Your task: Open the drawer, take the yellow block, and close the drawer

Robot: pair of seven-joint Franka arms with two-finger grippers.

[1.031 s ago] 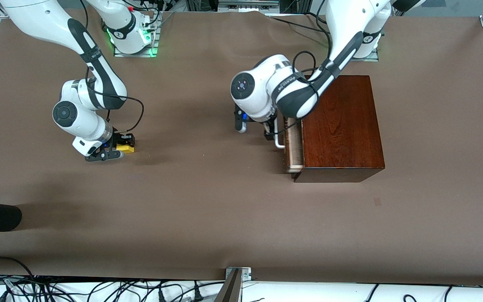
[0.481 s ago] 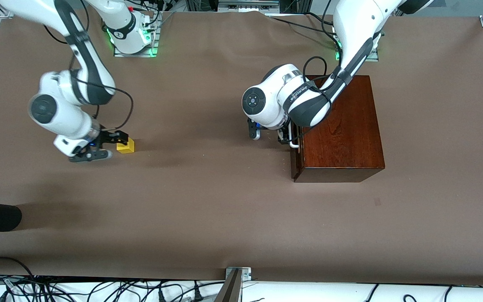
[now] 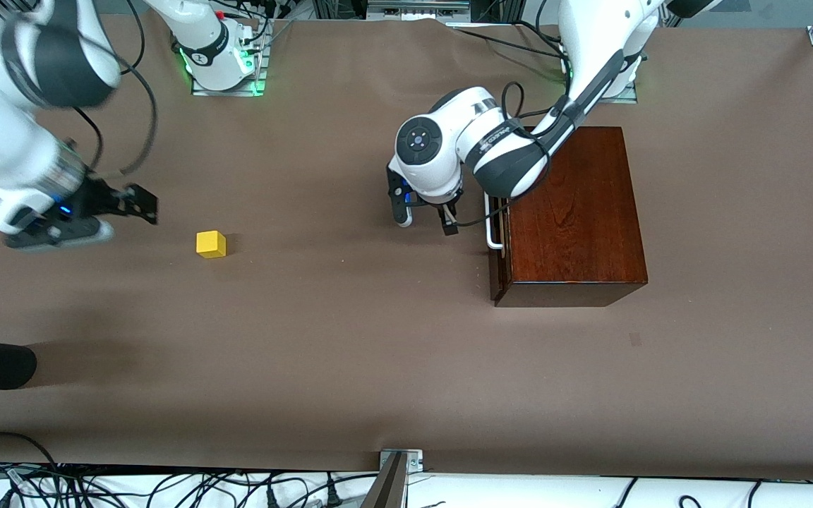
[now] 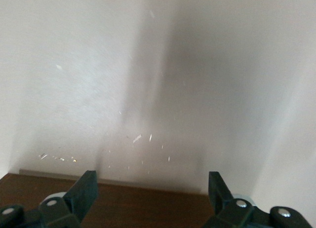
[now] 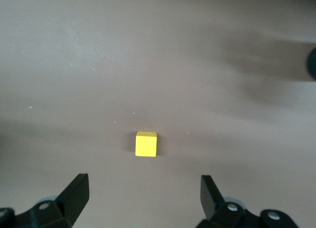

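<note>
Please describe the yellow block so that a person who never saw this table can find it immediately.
Start at the dark reddish-brown glossy wooden box with its shut drawer and white bar handle. Go along the brown table toward the right arm's end. The small bright yellow cube sits alone on the bare surface, close to the open right gripper, the only brightly coloured object there.

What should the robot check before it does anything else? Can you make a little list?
1. Single drawer of the dark reddish-brown wooden box pushed in: ok; its front sits flush and the white bar handle is free.
2. Small bright yellow cube out on the brown table: ok, alone toward the right arm's end.
3. Right gripper let go: ok, open, nothing between its fingers, up over the table beside the cube.
4. Left gripper off the handle: ok, open, over the table in front of the drawer.
5. Anything else inside the drawer: cannot tell.
</note>
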